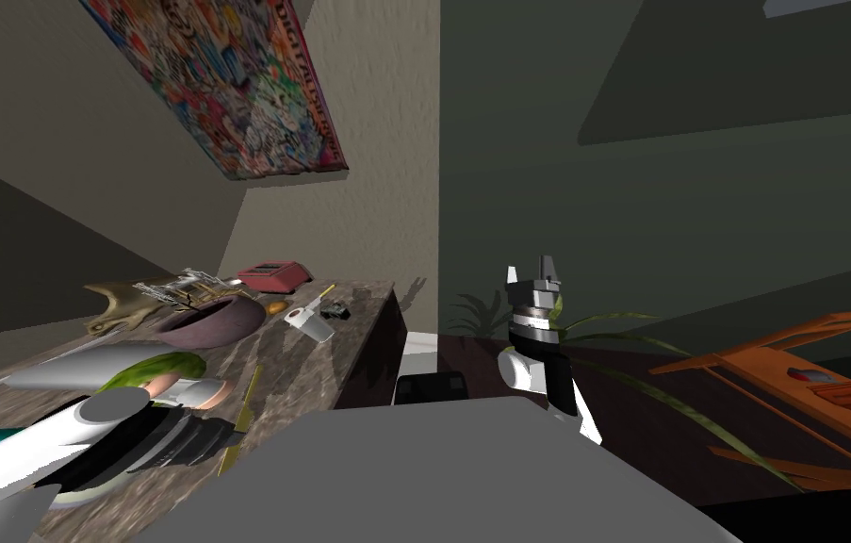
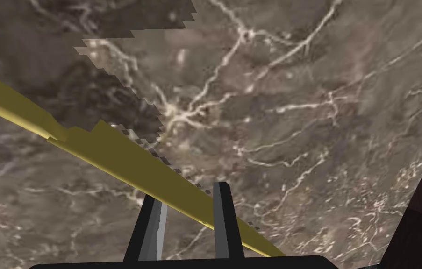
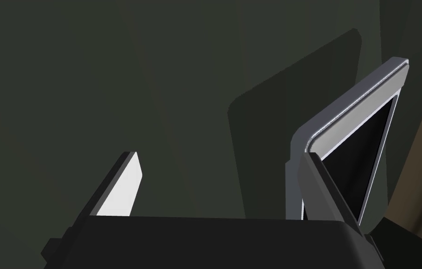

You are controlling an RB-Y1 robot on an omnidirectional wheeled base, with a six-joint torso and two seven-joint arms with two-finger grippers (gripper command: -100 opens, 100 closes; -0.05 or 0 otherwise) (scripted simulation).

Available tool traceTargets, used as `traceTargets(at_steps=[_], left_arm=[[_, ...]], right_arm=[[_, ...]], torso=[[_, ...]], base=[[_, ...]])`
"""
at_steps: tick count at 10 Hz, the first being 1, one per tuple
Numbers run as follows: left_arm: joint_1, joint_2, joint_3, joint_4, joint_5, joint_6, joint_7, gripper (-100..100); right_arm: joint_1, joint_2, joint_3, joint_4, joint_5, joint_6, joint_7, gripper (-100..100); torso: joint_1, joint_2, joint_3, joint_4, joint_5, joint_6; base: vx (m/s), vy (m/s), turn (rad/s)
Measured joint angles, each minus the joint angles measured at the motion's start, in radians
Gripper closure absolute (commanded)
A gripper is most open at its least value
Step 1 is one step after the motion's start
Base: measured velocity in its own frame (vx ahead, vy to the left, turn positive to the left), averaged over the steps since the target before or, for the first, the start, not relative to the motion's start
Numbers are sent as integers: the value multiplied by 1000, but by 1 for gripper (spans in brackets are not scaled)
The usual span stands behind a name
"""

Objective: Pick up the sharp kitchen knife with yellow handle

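Flat on the counter (image 2: pixel 298 116), the yellow knife (image 2: pixel 111 149) is pinched crosswise by the left claw (image 2: pixel 186 191), likely for lifting. The right claw (image 3: pixel 218 156) is parked open, well apart from the knife.

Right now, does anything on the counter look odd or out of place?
The knife, gripped crosswise in the left claw, is one flat yellow, blade and handle alike. The dark patch on the marble counter beside it has a jagged, stair-stepped edge.
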Motion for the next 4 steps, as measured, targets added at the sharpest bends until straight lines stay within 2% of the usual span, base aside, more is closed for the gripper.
traceTargets(at_steps=[1,3,4], left_arm=[[0,0,0,0,0,0,1,100],[10,13,18,-27,16,30,12,100],[11,15,20,-29,16,33,13,0]], right_arm=[[0,0,0,0,0,0,0,0],[0,0,0,0,0,0,0,0],[0,0,0,0,0,0,0,0]], torso=[[0,0,0,0,0,0],[2,-1,0,0,0,2],[2,-1,0,0,1,3]], base=[[7,15,-10],[15,17,4],[0,0,0]])
